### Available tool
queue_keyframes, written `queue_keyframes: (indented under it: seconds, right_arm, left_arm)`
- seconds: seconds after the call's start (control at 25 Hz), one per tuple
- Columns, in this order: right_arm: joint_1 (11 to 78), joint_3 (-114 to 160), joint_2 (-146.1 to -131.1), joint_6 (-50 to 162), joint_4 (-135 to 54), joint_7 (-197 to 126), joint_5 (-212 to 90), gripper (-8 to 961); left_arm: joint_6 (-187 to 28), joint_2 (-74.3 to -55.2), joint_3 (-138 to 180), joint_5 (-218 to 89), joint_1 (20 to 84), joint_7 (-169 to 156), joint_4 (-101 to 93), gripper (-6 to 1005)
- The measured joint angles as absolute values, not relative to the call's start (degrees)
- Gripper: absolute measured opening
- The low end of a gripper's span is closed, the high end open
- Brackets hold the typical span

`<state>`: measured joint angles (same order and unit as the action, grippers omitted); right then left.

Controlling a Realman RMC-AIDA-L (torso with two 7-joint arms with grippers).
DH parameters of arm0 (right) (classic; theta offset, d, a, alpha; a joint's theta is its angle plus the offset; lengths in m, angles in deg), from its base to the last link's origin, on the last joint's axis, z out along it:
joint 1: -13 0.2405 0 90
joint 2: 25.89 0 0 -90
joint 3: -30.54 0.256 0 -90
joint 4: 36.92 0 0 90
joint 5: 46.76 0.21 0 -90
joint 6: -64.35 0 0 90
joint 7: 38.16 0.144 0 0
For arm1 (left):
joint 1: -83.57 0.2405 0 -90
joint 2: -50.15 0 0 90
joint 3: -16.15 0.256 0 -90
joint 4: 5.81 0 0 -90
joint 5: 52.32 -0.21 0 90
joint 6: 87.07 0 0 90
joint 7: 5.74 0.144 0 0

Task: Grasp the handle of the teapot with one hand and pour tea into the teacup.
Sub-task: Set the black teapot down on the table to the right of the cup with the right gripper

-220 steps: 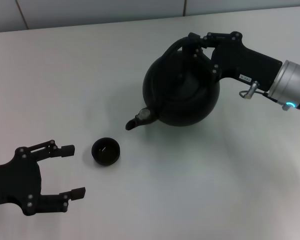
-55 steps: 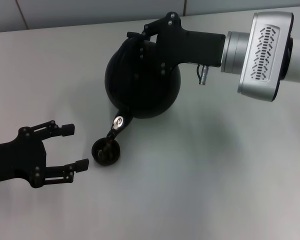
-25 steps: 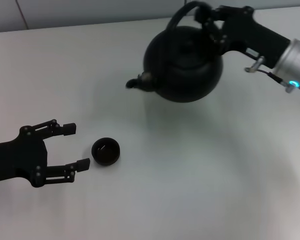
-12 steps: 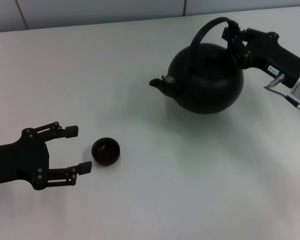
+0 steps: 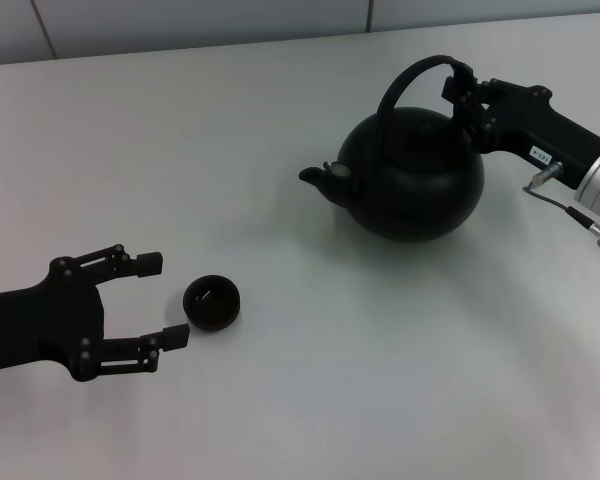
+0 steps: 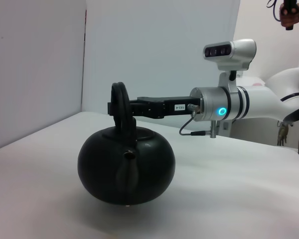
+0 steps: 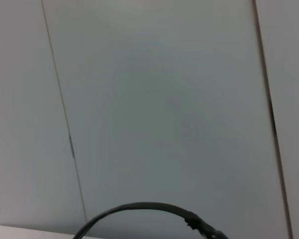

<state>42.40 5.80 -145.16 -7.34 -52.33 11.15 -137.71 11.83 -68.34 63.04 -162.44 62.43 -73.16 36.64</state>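
Soft, even light is falling from overhead across the pale tabletop (image 5: 280, 130), leaving it bright without harsh glare. The teapot (image 5: 412, 185) is casting a broad, diffuse shadow toward the near right, and the teacup (image 5: 212, 303) is throwing only a faint smudge beside itself. The matte black surfaces are swallowing detail, though a dull sheen is showing on the teapot's belly in the left wrist view. There, the background is looking slightly washed and the far wall is glowing bluish. The right wrist view is appearing flat, grey and soft.
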Motion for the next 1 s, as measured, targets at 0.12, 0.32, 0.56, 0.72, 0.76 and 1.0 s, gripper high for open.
queue_keyframes:
  seconds: [0.12, 0.32, 0.56, 0.72, 0.76, 1.0]
  right_arm:
    - [42.6, 5.8, -145.16, -6.3, -52.5, 11.1, -137.7, 92]
    - [43.0, 5.8, -145.16, -4.8, -52.6, 11.1, -137.8, 90]
    - [43.3, 5.4, -145.16, -3.6, -52.7, 11.1, -137.8, 91]
    - [43.6, 3.8, -145.16, -2.2, -52.7, 10.9, -137.8, 91]
    - [43.8, 2.9, -145.15, -1.7, -52.7, 10.9, -137.8, 91]
    - [44.7, 0.0, -145.16, -0.6, -52.8, 10.8, -137.8, 90]
  left_arm:
    - [11.8, -68.35, 63.1, -162.4, 62.5, -73.2, 36.5, 871]
    - [11.8, -68.44, 63.1, -162.4, 62.5, -73.3, 36.0, 871]
    - [11.6, -68.43, 63.1, -162.4, 62.0, -73.1, 35.9, 870]
    - [11.5, -68.42, 63.1, -162.4, 61.8, -73.1, 35.8, 870]
    - [11.4, -68.41, 63.1, -162.4, 61.8, -73.0, 35.8, 870]
    - [11.4, -68.33, 63.1, -162.4, 61.7, -73.0, 35.8, 870]
